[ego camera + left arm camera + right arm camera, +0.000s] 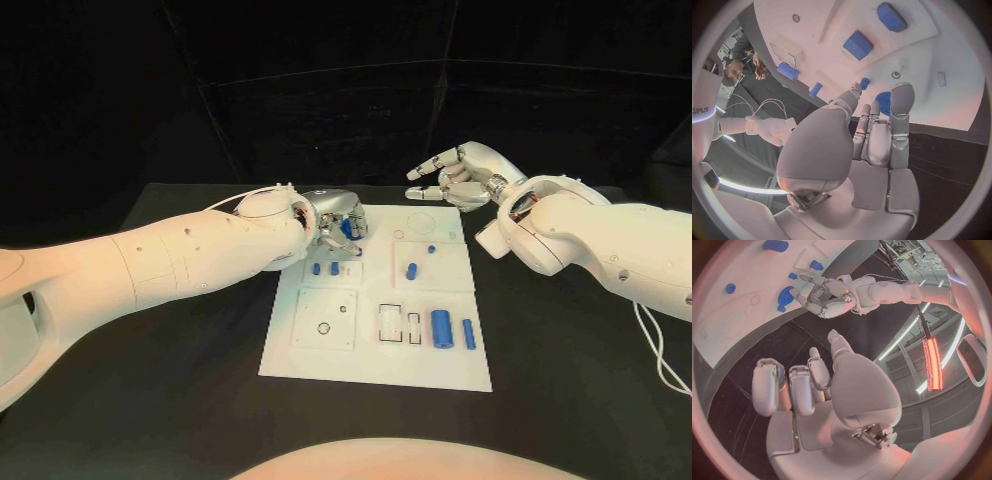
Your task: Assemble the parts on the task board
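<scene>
- The flat white rectangular task board lies in the middle of the black counter.
- The silver left hand hangs over the board's far left corner, fingers curled around a round blue part; the wrist view shows the part between the fingertips.
- The silver right hand hovers past the board's far edge, fingers loosely spread, holding nothing.
- Two blue cylindrical parts lie side by side near the board's near right corner; smaller blue pieces sit mid-board.
</scene>
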Motion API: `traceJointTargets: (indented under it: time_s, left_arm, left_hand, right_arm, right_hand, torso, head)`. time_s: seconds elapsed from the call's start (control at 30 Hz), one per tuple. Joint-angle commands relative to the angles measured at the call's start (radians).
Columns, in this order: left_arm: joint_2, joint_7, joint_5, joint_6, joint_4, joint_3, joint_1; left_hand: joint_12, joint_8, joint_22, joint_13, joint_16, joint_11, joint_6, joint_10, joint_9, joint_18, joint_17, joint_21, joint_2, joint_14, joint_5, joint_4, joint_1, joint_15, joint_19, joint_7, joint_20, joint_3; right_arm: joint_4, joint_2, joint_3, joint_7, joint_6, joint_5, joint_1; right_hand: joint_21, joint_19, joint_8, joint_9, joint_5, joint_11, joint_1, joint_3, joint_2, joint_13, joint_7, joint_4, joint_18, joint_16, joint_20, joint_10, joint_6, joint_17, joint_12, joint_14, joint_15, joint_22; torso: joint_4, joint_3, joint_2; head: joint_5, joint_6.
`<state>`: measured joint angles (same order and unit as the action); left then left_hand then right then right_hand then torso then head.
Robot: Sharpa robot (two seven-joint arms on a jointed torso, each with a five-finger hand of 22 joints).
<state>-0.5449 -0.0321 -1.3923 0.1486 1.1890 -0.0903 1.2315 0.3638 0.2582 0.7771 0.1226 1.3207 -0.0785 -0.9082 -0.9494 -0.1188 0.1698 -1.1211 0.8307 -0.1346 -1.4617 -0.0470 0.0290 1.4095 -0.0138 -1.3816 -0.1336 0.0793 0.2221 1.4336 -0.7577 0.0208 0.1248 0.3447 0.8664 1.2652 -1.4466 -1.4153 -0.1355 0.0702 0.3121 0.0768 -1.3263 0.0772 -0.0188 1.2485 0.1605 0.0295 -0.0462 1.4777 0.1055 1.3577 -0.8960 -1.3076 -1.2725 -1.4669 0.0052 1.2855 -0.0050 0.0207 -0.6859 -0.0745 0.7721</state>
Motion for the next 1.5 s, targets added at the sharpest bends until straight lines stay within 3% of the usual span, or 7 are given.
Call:
traceJointTargets:
  time_s: [0.03,0.53,0.7,1.13,1.5]
  left_arm:
    - [0.010,0.015,-0.045,-0.031,-0.008,0.000,0.000]
    - [0.038,-0.013,-0.055,-0.094,-0.027,-0.001,-0.003]
    - [0.043,-0.025,-0.068,-0.112,-0.029,-0.001,-0.004]
    - [0.046,-0.049,-0.074,-0.154,-0.032,-0.001,-0.005]
    - [0.047,-0.051,-0.080,-0.138,-0.036,-0.001,-0.006]
  left_hand:
    - [-0.007,-0.007,0.017,-0.006,0.009,0.001,-0.014,-0.011,0.004,-0.022,-0.004,0.016,0.006,-0.022,-0.002,-0.005,-0.004,-0.004,-0.012,-0.002,0.002,0.003]
    - [-0.026,-0.022,0.117,-0.039,0.024,0.005,-0.073,-0.079,0.023,-0.039,-0.008,0.111,0.033,-0.031,-0.002,-0.020,0.006,0.000,-0.039,0.001,0.002,0.048]
    - [-0.037,-0.028,0.156,-0.049,0.025,0.006,-0.091,-0.102,0.029,-0.045,-0.003,0.147,0.032,-0.030,-0.002,-0.024,0.001,-0.001,-0.047,0.002,0.002,0.067]
    - [-0.060,-0.044,0.175,-0.059,0.027,0.007,-0.110,-0.126,0.040,-0.047,0.004,0.163,0.034,-0.029,-0.002,-0.032,-0.007,-0.001,-0.044,0.002,0.002,0.103]
    - [-0.087,-0.061,0.198,-0.059,0.029,0.007,-0.126,-0.146,0.049,-0.049,0.009,0.181,0.050,-0.027,-0.002,-0.069,0.022,-0.002,-0.039,-0.002,0.001,0.188]
  right_arm:
    - [0.000,0.002,0.000,0.003,-0.003,-0.002,0.002]
    - [0.000,0.006,0.000,0.003,-0.004,-0.002,0.002]
    - [0.000,0.006,0.000,0.003,-0.004,-0.002,0.002]
    - [0.001,0.006,0.000,0.002,-0.004,-0.002,0.002]
    - [0.000,0.006,0.000,0.003,-0.003,-0.002,0.002]
  right_hand:
    - [0.005,0.002,-0.002,-0.002,0.004,-0.004,0.005,0.001,-0.009,0.000,0.001,0.001,-0.016,-0.006,-0.002,-0.003,0.005,-0.066,0.006,-0.060,-0.009,-0.001]
    - [0.006,0.003,-0.002,-0.002,0.006,-0.004,0.003,0.000,-0.011,-0.001,0.001,0.001,-0.017,-0.006,-0.002,-0.003,0.005,-0.066,0.006,-0.060,-0.009,-0.002]
    - [0.006,0.003,-0.002,-0.002,0.006,-0.004,0.003,0.000,-0.011,-0.001,0.001,0.001,-0.017,-0.006,-0.002,-0.003,0.005,-0.066,0.006,-0.060,-0.009,-0.002]
    - [0.006,0.003,-0.002,-0.002,0.006,-0.004,0.003,0.000,-0.012,-0.001,0.001,0.001,-0.017,-0.006,-0.002,-0.003,0.005,-0.065,0.006,-0.060,-0.009,-0.002]
    - [0.005,0.002,-0.003,-0.002,0.007,-0.004,0.003,-0.001,-0.013,0.000,0.001,0.001,-0.016,-0.006,-0.002,-0.002,0.005,-0.066,0.005,-0.060,-0.009,-0.001]
  torso:
    - [0.0008,0.0002,0.000]
    - [0.0012,0.0004,0.000]
    - [0.0012,0.0008,0.001]
    - [0.0020,0.0005,0.001]
    - [0.0019,0.0002,0.001]
  head:
    - [0.001,0.000]
    - [0.003,0.004]
    - [0.004,0.005]
    - [0.005,0.005]
    - [0.006,0.004]
